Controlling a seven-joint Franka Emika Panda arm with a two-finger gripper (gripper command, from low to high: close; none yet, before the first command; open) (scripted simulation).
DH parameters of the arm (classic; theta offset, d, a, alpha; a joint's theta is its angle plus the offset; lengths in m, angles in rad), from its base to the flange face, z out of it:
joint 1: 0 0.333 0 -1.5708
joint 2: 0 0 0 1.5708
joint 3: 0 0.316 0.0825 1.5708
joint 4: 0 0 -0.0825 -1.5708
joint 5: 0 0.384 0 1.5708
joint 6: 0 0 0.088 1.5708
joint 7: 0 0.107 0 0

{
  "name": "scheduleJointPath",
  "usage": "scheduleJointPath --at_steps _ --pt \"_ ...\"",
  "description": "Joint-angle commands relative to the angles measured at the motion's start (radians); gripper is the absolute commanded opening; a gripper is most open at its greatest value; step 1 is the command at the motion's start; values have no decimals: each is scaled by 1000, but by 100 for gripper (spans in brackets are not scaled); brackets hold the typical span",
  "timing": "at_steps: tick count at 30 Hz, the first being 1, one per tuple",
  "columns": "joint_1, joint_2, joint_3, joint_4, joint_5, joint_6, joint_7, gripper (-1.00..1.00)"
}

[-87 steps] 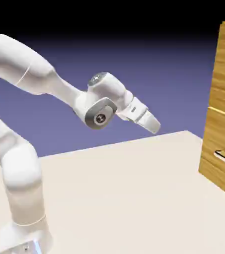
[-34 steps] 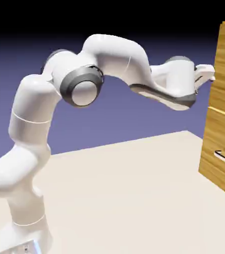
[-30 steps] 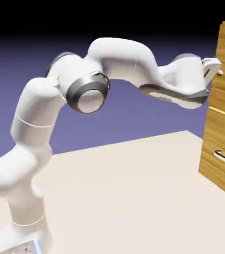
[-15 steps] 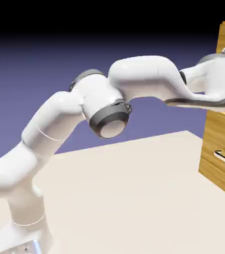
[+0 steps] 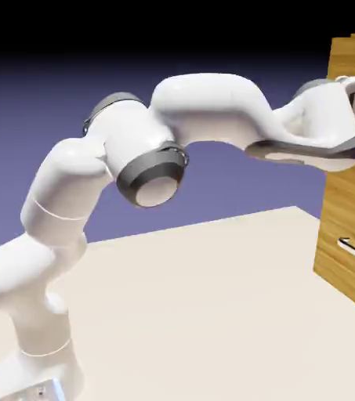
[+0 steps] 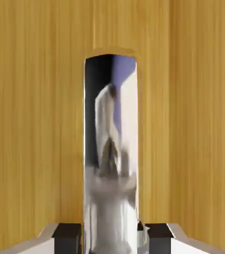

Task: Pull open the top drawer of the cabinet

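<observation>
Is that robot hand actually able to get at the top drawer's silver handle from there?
Yes, it looks so. The gripper is already closed on the silver handle of the top drawer, with nothing between them.

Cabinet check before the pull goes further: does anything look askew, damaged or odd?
Nothing stands out. The top drawer sticks out past the panel below. The gripper is shut on its handle; wood and handle look intact.
</observation>
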Motion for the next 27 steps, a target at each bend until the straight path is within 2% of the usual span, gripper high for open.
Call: scheduleJointPath --at_steps 1,13,27 --pt "-36 -16 29 -31 -16 -6 23 -100" --pt "-471 -127 406 -298 -122 -55 198 -100" --pt "-978 -87 877 -540 -126 -86 210 -100"
